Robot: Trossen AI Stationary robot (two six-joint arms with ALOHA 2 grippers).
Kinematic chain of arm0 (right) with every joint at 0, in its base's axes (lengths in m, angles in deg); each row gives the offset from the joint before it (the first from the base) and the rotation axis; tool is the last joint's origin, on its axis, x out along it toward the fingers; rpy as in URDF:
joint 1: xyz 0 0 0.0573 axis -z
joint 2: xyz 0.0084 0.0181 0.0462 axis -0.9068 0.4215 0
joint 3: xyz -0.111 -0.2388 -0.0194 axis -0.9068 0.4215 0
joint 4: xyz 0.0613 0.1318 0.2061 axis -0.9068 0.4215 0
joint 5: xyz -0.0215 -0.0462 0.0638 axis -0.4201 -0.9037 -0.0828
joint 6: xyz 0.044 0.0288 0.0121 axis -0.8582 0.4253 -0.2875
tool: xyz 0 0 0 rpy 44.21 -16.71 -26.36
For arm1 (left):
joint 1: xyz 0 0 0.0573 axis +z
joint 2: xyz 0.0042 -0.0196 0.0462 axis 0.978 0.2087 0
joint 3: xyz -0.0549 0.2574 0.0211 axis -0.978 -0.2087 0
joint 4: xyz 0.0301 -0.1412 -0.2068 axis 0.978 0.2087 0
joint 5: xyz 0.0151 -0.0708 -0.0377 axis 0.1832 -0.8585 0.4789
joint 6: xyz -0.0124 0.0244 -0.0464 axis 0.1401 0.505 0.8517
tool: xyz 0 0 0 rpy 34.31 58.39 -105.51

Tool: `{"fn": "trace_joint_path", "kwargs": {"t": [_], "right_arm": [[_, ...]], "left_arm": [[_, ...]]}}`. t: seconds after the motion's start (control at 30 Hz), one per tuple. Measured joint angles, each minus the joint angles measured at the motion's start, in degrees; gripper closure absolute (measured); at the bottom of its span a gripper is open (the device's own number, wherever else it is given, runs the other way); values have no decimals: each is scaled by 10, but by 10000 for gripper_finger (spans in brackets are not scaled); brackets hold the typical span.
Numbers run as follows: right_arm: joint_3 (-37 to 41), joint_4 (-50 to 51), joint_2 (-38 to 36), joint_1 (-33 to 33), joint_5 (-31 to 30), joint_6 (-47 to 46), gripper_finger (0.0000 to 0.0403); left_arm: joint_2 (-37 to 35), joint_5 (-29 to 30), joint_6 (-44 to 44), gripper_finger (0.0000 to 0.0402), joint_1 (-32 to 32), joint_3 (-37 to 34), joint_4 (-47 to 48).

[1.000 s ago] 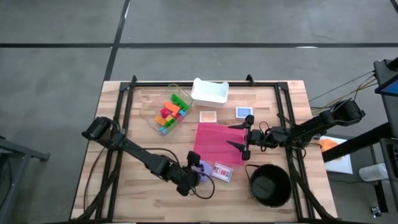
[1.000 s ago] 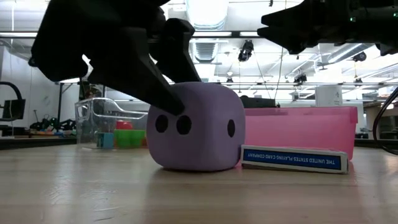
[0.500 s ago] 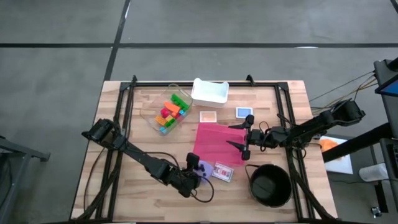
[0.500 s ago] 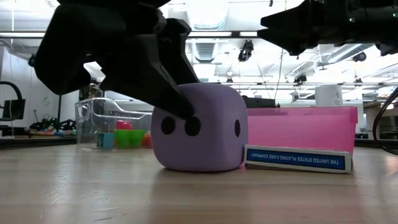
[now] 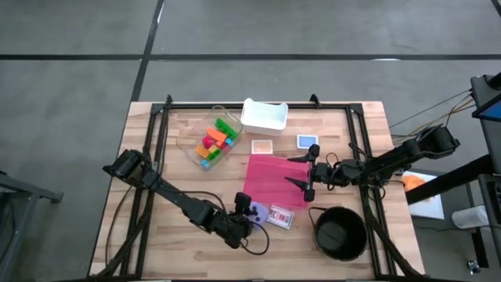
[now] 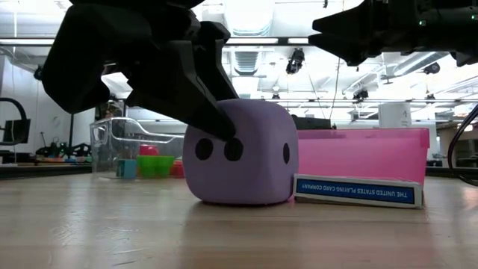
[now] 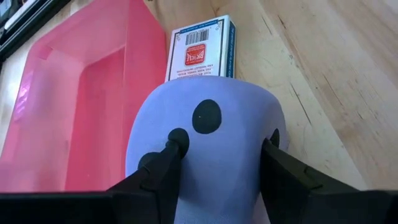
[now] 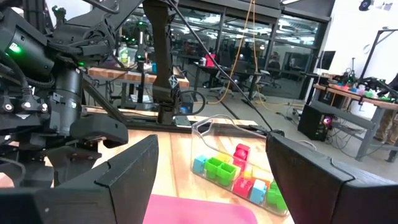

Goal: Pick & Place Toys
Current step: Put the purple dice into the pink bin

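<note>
Wooden tabletop (image 5: 188, 180) first: everything I care about sits near the lilac die (image 6: 239, 153), which rests flat on the wood with the pink bin (image 5: 272, 182) close behind it and a boxed card deck (image 6: 354, 190) touching or nearly touching its base on one side. My left gripper (image 7: 219, 155) straddles the die, one finger (image 7: 166, 163) pressed on a dotted face and the other against the opposite side, so I judge the squeeze is nearly made but the die is not yet lifted. To do this well, I'd firm the pinch evenly, since the rounded faces could let it twist or squirt out, then rise straight up so the deck isn't dragged. The small bricks (image 5: 214, 140) lie in a clear tray well beyond the die. My right gripper (image 5: 307, 174) waits above the bin's far edge, its fingers standing wide and holding nothing.
</note>
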Motion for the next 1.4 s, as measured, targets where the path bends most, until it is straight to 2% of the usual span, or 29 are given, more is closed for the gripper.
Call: {"fn": "trace_joint_path", "kwargs": {"t": [0.27, 0.4, 0.63, 0.93, 1.03, 1.2, 1.4], "right_arm": [[0, 0, 0, 0, 0, 1, 105], [0, 0, 0, 0, 0, 2, 105], [1, 1, 0, 0, 0, 2, 105], [1, 2, -1, 0, 0, 2, 105], [1, 2, -1, 0, 0, 2, 105], [1, 2, -1, 0, 0, 2, 105], [1, 1, -1, 0, 0, 2, 105]], "left_arm": [[-10, 7, -6, 230, -8, -1, -3], [-34, 16, -11, 244, -15, -6, -1], [-76, 27, -26, 331, -12, -8, 9], [-119, 25, -31, 395, -9, -7, 15], [-137, 30, -41, 400, -6, -7, 12], [-158, 84, -69, 399, 9, -7, 7], [-158, 67, -85, 399, 63, -16, -10]]}}
